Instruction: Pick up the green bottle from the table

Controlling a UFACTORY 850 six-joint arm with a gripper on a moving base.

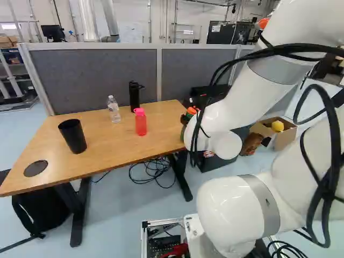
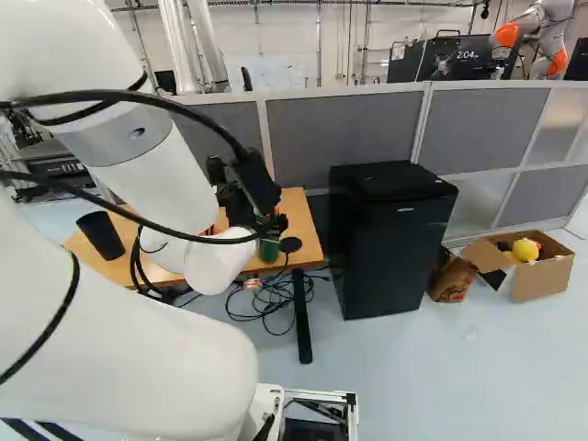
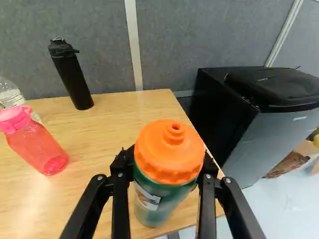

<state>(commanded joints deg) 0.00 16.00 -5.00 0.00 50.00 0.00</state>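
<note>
In the left base view our white arm (image 1: 242, 102) hides most of the black gripper and the green bottle with the orange cap (image 3: 169, 194), leaving only a bit of them right of the middle. In the right base view we see the bottle's green side near the centre, partly covered by the gripper (image 2: 269, 223). The clear plastic bottle (image 1: 114, 109) is cut off in the wrist view, and the red bottle with the pink cap (image 1: 140, 122) is largely behind the arm in the right base view. The arm's upper stretch runs off both base views; its forearm slopes down from the left base view's upper right to the wooden bench (image 1: 102, 161). We see the fingers (image 3: 120, 204) clamped on the green bottle from two sides, just under its cap, by the bench's corner; whether its base touches the wood we cannot tell
</note>
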